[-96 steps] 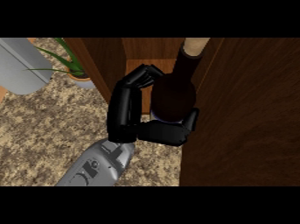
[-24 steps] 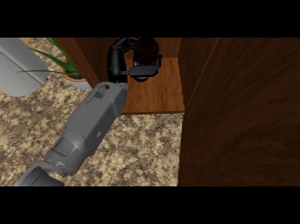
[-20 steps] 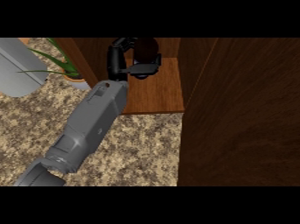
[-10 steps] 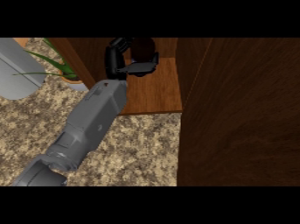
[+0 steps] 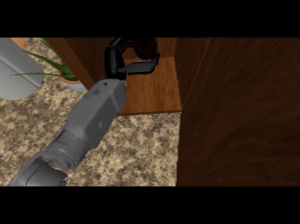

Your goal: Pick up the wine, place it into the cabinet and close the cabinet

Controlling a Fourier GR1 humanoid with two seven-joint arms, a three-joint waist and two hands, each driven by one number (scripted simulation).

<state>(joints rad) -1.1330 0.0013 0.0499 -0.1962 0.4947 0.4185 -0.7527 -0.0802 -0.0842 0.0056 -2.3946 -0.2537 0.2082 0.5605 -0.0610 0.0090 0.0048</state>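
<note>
Now | one hand (image 5: 121, 61) | fingers curled round one wine bottle (image 5: 147, 45) | one cabinet (image 5: 155, 89)

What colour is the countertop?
Speckled tan and brown countertop, like granite; the head view shows it.

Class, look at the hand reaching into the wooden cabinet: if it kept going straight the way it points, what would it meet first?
The hand is curled round the dark wine bottle on the cabinet shelf. Straight on, bottle and fingers would probably meet the cabinet's back, though depth is unclear.

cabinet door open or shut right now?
Open. The cabinet door stands swung out at right, the shelf is exposed, and the robot hand reaches inside around the wine.
</note>
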